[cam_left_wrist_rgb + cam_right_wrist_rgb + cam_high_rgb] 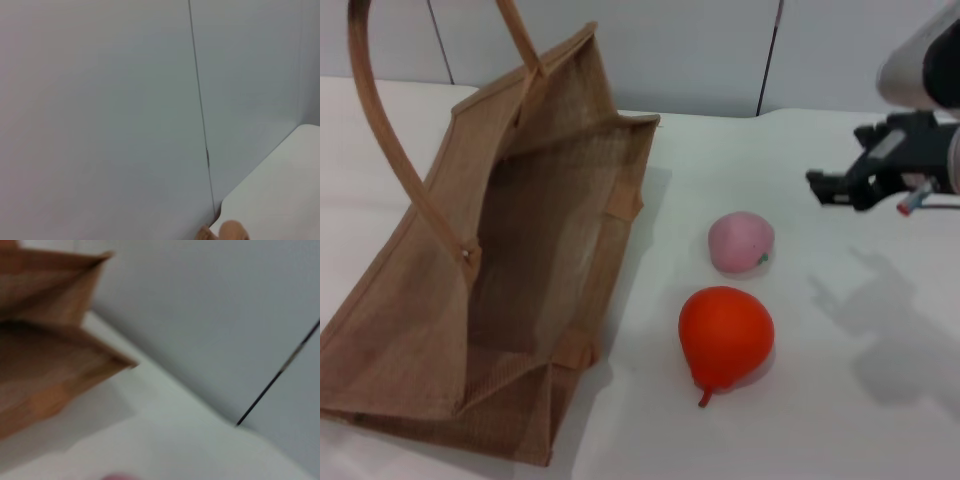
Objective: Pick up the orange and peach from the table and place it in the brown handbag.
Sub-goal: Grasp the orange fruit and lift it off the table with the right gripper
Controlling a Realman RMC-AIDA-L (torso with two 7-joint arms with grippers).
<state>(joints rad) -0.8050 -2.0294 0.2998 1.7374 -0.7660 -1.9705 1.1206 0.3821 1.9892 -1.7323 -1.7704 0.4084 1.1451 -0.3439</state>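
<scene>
In the head view the orange (725, 336) lies on the white table, stem tip toward the front. The pale pink peach (741, 242) lies just behind it. The brown handbag (510, 270) stands open at the left, its mouth facing up and right, strap handles looping up; its top edge also shows in the right wrist view (45, 365). My right gripper (830, 188) hovers above the table at the right, beyond and to the right of the peach, holding nothing. My left gripper is out of view; the left wrist view shows only wall, some of the table and a bit of a strap handle (227, 232).
The white table (840, 400) runs to a grey panelled wall (700, 50) behind. The right arm's shadow falls on the table at the right.
</scene>
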